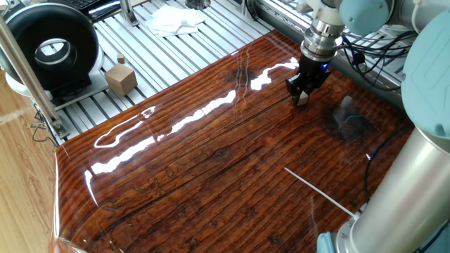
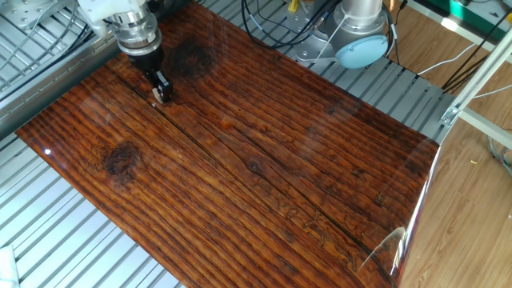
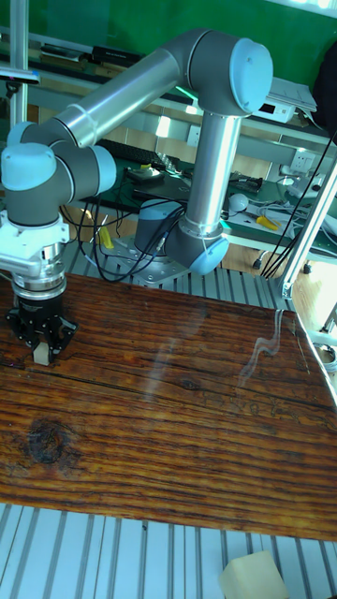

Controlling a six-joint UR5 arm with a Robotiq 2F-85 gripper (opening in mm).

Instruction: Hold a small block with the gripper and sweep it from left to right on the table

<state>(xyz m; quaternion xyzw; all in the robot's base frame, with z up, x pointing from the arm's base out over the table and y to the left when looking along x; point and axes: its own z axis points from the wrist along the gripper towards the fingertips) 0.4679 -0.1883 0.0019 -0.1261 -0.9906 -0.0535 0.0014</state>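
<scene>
The hand (image 1: 301, 94) (image 2: 162, 90) (image 3: 41, 348) is pointed straight down at the counter (image 1: 211, 169) (image 2: 264, 160) (image 3: 168, 421), and its 2 black fingers are clenched on the block (image 1: 301, 100) (image 2: 158, 99) (image 3: 41, 356). The block is seen as a pale tan cube pinched between the fingertips, at their very ends, with its lower face at or just above the glossy wood; contact with the surface cannot be told for certain. In the tall fixed view the block shows below the fingers, and a dark knot (image 3: 47, 438) in the grain lies on the counter in front of the hand, a little apart from it.

The arm (image 3: 140, 84) is seen rising from behind the hand, with light blue caps on its joints. In one fixed view, a larger tan cube (image 1: 120, 77) with a small separate cube behind it stands well apart from the hand, off the counter on the slatted aluminium frame (image 1: 162, 49), beside a black round device (image 1: 49, 46). A white cloth (image 1: 176, 20) lies on the same frame, farther off.
</scene>
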